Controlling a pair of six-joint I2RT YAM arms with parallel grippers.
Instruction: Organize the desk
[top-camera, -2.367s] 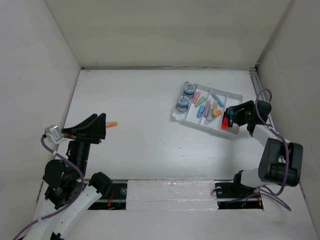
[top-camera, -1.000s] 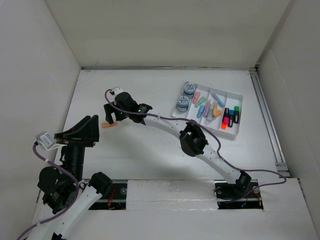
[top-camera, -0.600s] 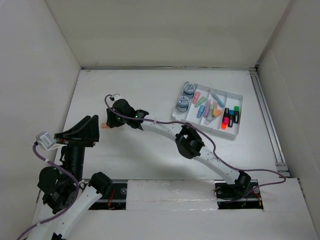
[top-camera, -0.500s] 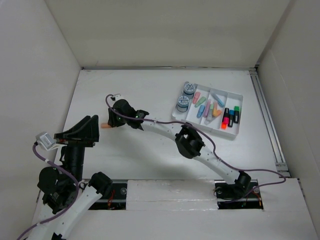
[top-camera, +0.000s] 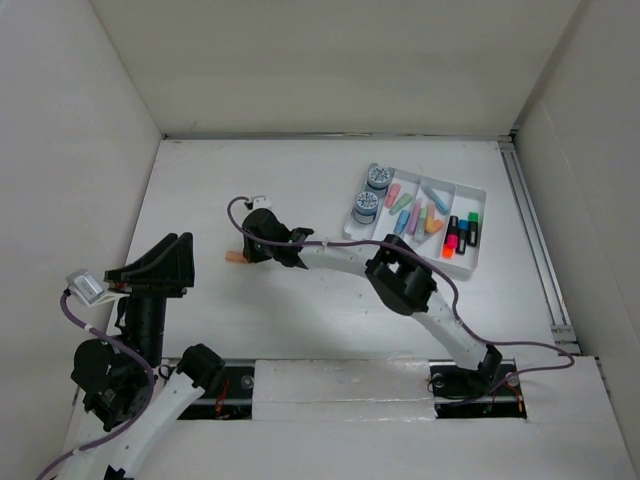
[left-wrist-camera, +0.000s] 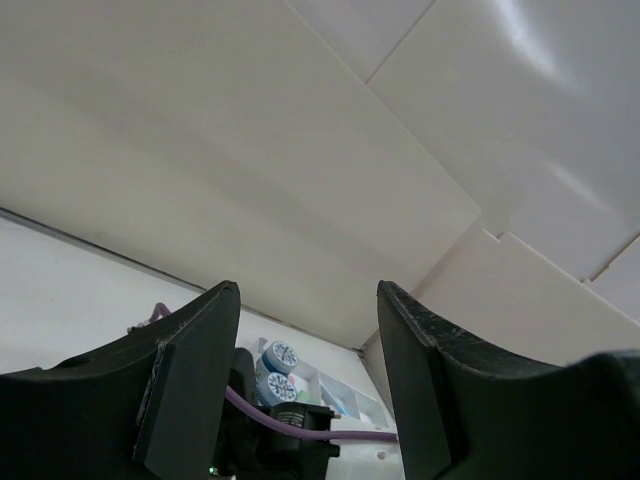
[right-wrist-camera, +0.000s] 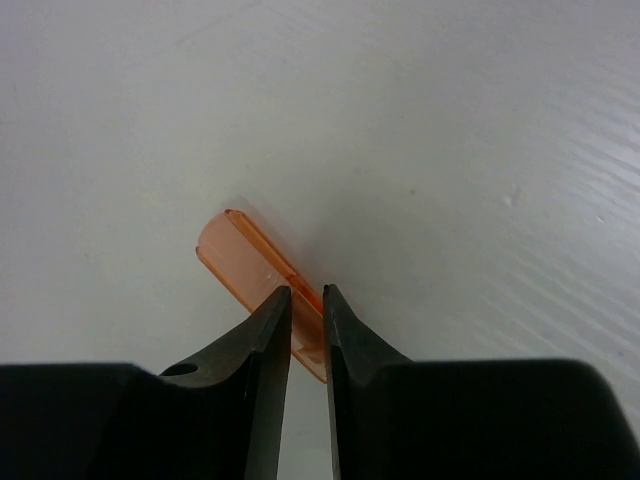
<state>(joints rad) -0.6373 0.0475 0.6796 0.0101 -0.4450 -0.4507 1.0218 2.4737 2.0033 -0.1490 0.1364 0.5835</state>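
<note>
On the white desk (top-camera: 300, 310), left of centre, is a small translucent orange highlighter (top-camera: 235, 257). My right arm reaches far across from the right, and my right gripper (top-camera: 247, 250) is at the highlighter. In the right wrist view the right gripper (right-wrist-camera: 307, 295) is shut on the orange highlighter (right-wrist-camera: 245, 262), which pokes out to the upper left just above the desk (right-wrist-camera: 450, 120). My left gripper (top-camera: 165, 262) is raised at the left and points at the back wall. The left gripper (left-wrist-camera: 310, 290) is open with nothing between its fingers.
A white compartmented tray (top-camera: 405, 250) at the back right holds several pastel highlighters (top-camera: 412, 213), several darker markers (top-camera: 460, 233) and two blue tape rolls (top-camera: 370, 190). White walls close the desk on three sides. The right arm's links (top-camera: 400, 280) span the middle.
The right gripper came down onto the orange highlighter and shut on it. The highlighter has shifted a little right and nearer. The left arm has hardly moved.
</note>
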